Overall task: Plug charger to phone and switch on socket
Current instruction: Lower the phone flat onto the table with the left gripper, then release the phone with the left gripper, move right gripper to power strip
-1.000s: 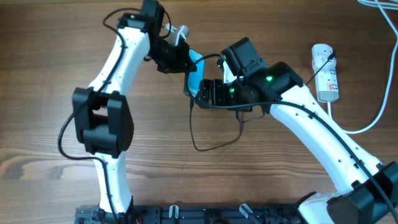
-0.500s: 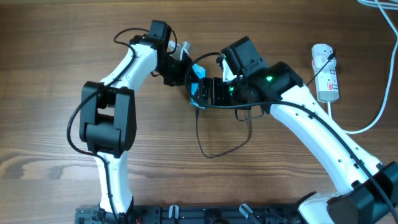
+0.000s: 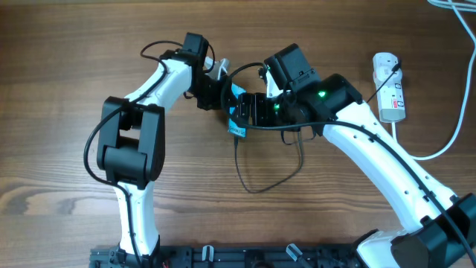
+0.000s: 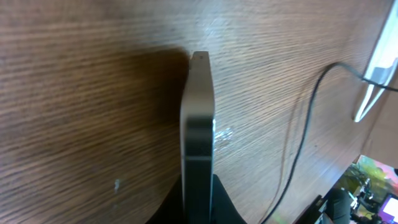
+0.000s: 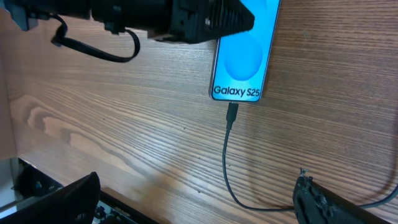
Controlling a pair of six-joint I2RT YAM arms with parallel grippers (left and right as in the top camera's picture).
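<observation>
The phone has a cyan screen with "Galaxy S25" lettering and faces my right wrist camera. My left gripper is shut on the phone, which stands tilted on its long edge and shows edge-on in the left wrist view. The charger's connector tip sits at the phone's lower short edge. Its thin black cable loops over the table toward the right arm. My right gripper is wide open and empty, just right of the phone. The white socket lies at the far right with a black plug in it.
A thick white lead runs from the socket toward the right edge. The left arm's black cable hangs beside its gripper. The black base rail runs along the front edge.
My left arm has swung right and carried the phone a little down and to the right. The cable loop has shifted right with it. The right arm has stayed still.
</observation>
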